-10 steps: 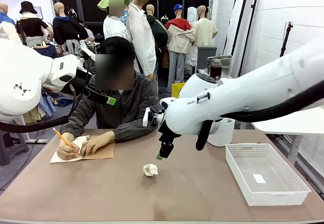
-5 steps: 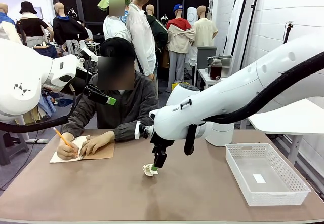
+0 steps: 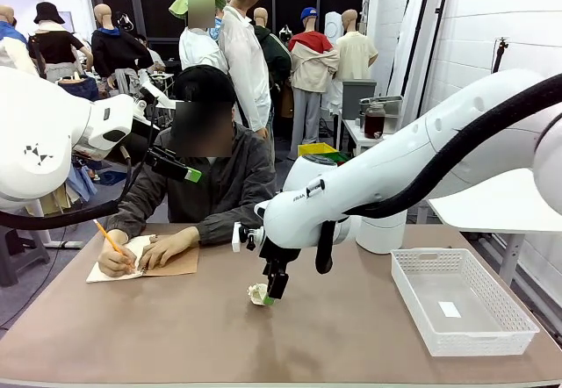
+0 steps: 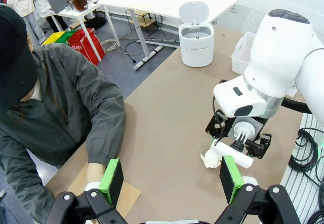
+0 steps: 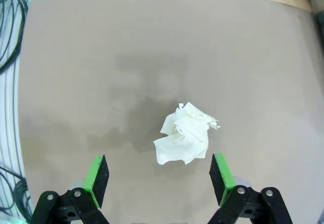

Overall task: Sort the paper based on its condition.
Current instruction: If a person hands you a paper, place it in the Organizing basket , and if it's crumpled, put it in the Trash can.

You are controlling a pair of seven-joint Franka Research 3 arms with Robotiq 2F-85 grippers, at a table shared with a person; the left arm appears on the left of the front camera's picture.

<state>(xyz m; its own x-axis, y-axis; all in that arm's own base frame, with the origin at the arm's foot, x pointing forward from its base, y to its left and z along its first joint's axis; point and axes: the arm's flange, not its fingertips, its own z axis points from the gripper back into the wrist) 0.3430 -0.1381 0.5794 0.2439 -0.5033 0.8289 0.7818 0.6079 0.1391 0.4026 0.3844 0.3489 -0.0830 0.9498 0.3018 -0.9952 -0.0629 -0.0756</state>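
Right wrist view looks straight down on the brown bench (image 5: 101,57). The right gripper (image 5: 158,176) has its fingers spread wide, holding nothing. The crumpled paper (image 5: 185,140), a loose white ball, lies on the bench between the two green pads (image 5: 97,179). It sits closer to the pad at 3 o'clock, and I cannot tell whether it touches that pad.

In the left wrist view the left gripper (image 4: 171,179) also has its fingers spread apart and empty, high above the bench. The paper ball (image 4: 208,159) lies at 1 o'clock from it, under the right gripper (image 4: 243,148).

From the front, the right gripper (image 3: 272,290) points down at the paper ball (image 3: 258,294) near the middle of the bench. A white basket (image 3: 479,340) stands at 3 o'clock from the ball, well apart, with a small flat white slip (image 3: 450,309) on its floor. At 10 o'clock from the ball a person's hand (image 3: 167,249) rests on a brown-covered notebook (image 3: 180,265), and the other hand holds a pencil (image 3: 110,240) over a white page (image 3: 105,274). The left gripper (image 3: 180,168) hangs raised in front of the person. A white lidded bin (image 3: 386,230) stands near the far edge of the bench at 2 o'clock.
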